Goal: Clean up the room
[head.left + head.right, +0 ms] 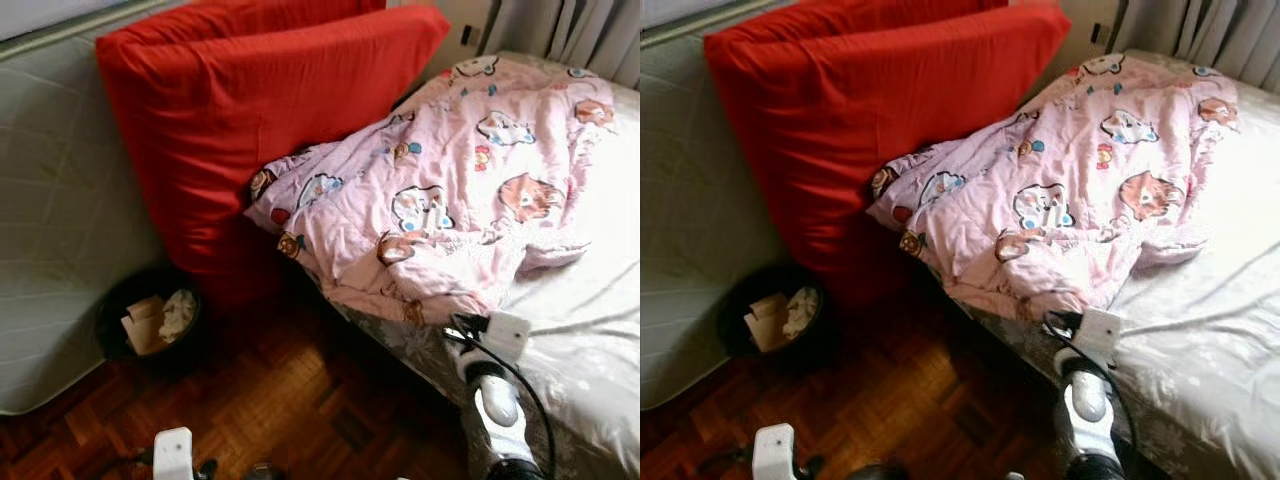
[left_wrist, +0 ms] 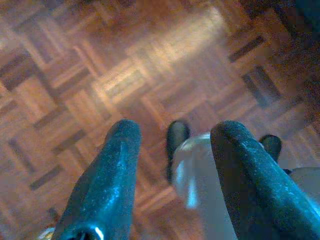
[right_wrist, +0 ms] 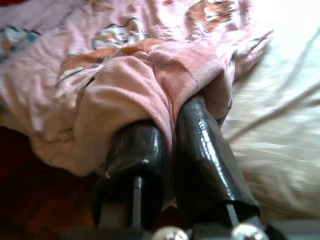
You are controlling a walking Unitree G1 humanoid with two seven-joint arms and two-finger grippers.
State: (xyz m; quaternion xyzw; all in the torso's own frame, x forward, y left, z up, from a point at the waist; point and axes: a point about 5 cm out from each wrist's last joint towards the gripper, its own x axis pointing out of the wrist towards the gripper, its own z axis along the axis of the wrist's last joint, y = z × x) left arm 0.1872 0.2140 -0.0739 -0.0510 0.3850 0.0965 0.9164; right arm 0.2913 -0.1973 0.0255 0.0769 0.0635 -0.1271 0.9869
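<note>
The right hand (image 3: 170, 165) pinches the edge of the pink blanket (image 1: 450, 190), which lies crumpled on the bed (image 1: 590, 330) against a red cushion (image 1: 260, 130). The left hand (image 2: 175, 170) hangs released over the parquet floor (image 2: 100, 75).

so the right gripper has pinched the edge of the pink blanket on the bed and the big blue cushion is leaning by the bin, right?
Not quite: the cushion is red, not blue, as the left eye view shows. The rest holds: the right gripper is shut on the edge of the pink blanket on the bed, and the cushion leans beside the bin.
</note>
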